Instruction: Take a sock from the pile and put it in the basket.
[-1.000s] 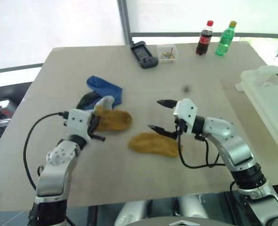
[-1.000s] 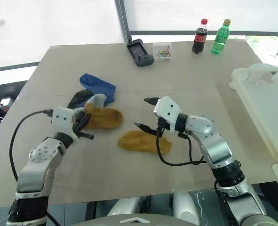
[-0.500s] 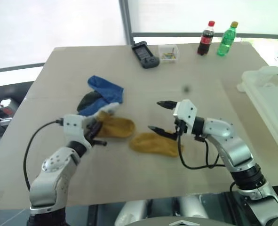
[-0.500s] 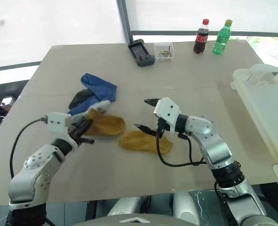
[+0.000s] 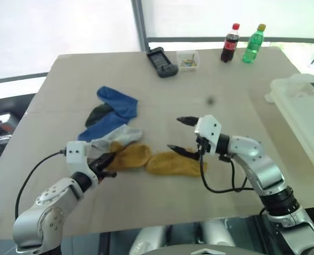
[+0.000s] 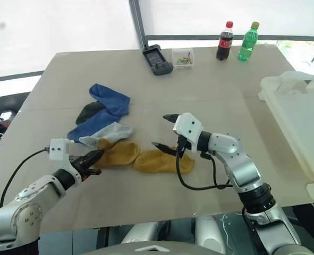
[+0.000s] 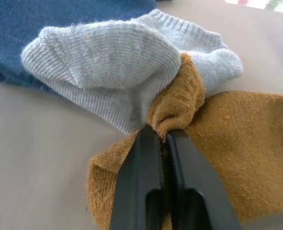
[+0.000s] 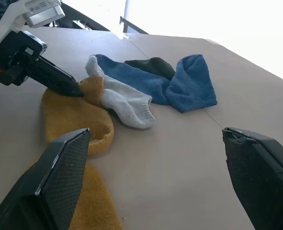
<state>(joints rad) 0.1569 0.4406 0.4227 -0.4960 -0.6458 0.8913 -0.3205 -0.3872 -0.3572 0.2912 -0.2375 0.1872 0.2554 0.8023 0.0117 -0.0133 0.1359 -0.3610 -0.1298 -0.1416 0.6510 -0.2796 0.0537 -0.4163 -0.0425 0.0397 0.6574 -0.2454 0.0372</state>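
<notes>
The pile lies left of the table's middle: a blue sock [image 5: 117, 103], a black sock [image 5: 98, 112], a light grey sock [image 5: 117, 135] and a mustard sock [image 5: 129, 155]. My left gripper [image 7: 163, 134] is shut on a bunched fold of that mustard sock, right beside the grey one, and sits low over the table near its front edge [image 5: 108, 161]. A second mustard sock [image 5: 174, 163] lies flat to the right. Just above it my right gripper [image 5: 175, 133] stands open, pointing left, with nothing between its fingers. The white basket [image 5: 284, 87] sits at the table's right edge.
At the far side of the table lie a dark handheld device [image 5: 162, 61] and a small clear box [image 5: 188, 59] of coloured bits. A cola bottle [image 5: 229, 42] and a green bottle [image 5: 253, 42] stand there too. Bare tabletop lies between the socks and the basket.
My left gripper has drawn back toward the table's front edge, dragging the mustard sock with it; the grey and blue socks have spread out behind. The right arm has kept still.
</notes>
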